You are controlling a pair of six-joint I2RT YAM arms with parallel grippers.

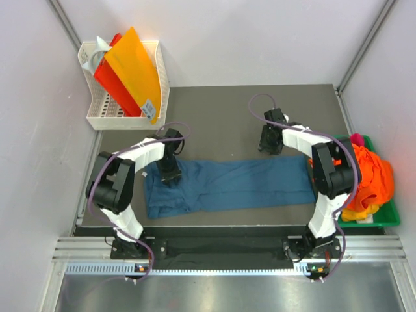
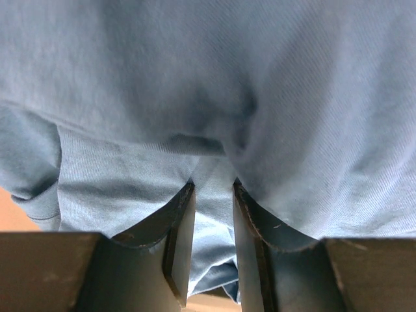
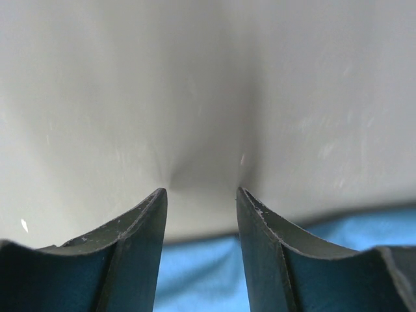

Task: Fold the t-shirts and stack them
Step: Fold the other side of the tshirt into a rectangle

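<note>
Left jaws: pinched on a raised ridge of the dark teal-blue short-sleeved cloth t-shirt. The fabric bunches around both tips and runs down between them.
Right jaws: spread with nothing between them, the tips over the bare grey counter.
Shirt from the right jaws: just behind them, on the side toward that arm's base. In the right wrist view its edge shows as a blue strip below the jaw roots, apart from the tips.
Long axis: crosswise to both arms, running from under the left jaws to the near side of the right jaws.
Nearer arm: the left, already on the cloth near one end. By my reading the right must draw back toward its own base to reach the far edge near the other end.
Shirt's look: a long flat band with soft lengthwise creases. The end by the left jaws is wider and more rumpled.
Other shirts: an orange, yellow and magenta cloth heap in the green plastic tray, to the outer side of the right jaws and nearer that arm's base, well apart from them.
</note>
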